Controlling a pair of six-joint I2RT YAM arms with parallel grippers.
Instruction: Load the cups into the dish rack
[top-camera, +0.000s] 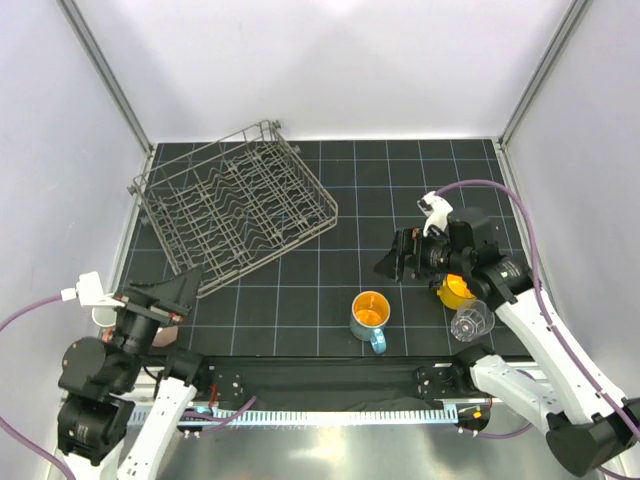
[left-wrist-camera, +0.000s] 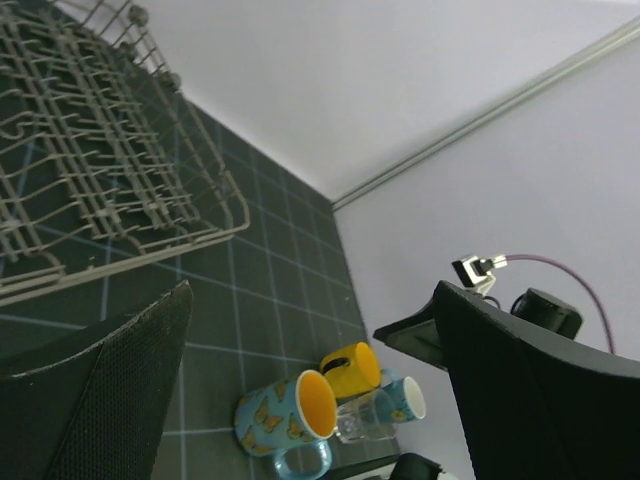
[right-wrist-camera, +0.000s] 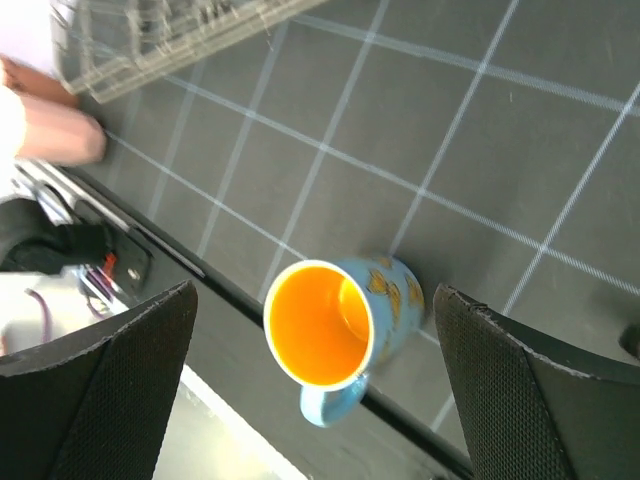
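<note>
You're getting open mat (top-camera: 330, 270) between the rack (top-camera: 235, 205) and the orange-lined mug (top-camera: 370, 313); nothing is standing in that lane. The yellow cup (top-camera: 456, 292) and clear tumbler (top-camera: 472, 322) are sitting close together under the right arm (top-camera: 520, 300), crowding access there. The rack's near corner is sitting just beside the left gripper (top-camera: 188, 285).

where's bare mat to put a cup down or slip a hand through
Free: the mat's far right corner, between the dish rack and the right wall, and the middle strip between the rack and the light blue mug. Crowded: the near right corner, where the yellow cup and clear tumbler sit close by the right arm.
</note>
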